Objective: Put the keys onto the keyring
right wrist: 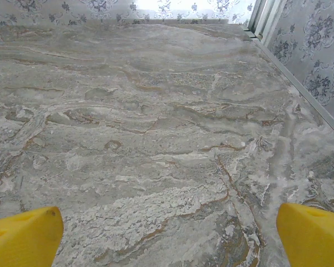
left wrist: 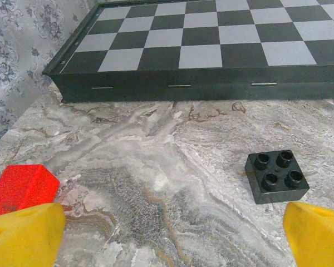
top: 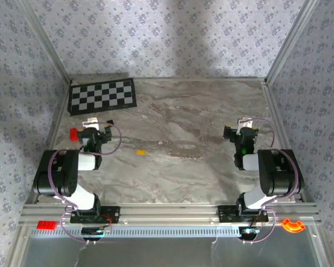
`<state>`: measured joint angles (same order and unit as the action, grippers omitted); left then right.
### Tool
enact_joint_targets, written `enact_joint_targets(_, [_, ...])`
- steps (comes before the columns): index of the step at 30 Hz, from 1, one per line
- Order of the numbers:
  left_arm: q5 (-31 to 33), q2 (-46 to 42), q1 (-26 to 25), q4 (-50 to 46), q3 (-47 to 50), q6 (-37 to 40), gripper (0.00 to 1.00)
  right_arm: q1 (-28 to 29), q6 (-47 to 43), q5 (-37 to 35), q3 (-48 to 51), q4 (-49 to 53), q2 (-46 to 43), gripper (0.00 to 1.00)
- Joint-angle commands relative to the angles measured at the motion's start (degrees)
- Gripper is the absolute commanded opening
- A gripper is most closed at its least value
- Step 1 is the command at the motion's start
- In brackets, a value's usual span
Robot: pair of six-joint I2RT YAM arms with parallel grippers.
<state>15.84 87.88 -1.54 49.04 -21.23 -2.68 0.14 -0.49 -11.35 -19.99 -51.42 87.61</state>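
Wide-spread left gripper (left wrist: 167, 236) — red block (left wrist: 22, 186), black studded brick (left wrist: 276, 177) just beyond

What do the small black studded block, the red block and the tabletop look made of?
The small black studded block looks like moulded plastic, semi-gloss, its four studs catching light. The red block is probably plastic, with a grainy matte face. The tabletop is grey, brown-veined marble pattern; real stone or printed laminate, I cannot tell.

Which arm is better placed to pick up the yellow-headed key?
Left. The key lies on the marble clearly nearer the left gripper than the right gripper. Both grippers are open and empty, so distance likely decides.
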Motion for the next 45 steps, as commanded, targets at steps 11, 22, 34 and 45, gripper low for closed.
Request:
enact_joint_targets(11, [-0.53, 0.17, 0.13, 0.29, -1.18, -0.9, 1.0, 0.28, 0.4, -1.21, -0.69, -0.35, 0.63, 1.0])
enact_joint_targets(22, [-0.52, 0.17, 0.14, 0.27, -1.18, -0.85, 1.0, 0.3, 0.4, -1.2, -0.72, -0.35, 0.66, 1.0])
enact_joint_targets(34, [-0.53, 0.13, 0.16, 0.27, -1.18, -0.84, 1.0, 0.3, 0.4, -1.21, -0.68, -0.35, 0.63, 1.0])
enact_joint_targets(45, [-0.53, 0.16, 0.11, 0.26, -1.18, -0.84, 1.0, 0.3, 0.38, -1.21, -0.67, -0.37, 0.61, 1.0])
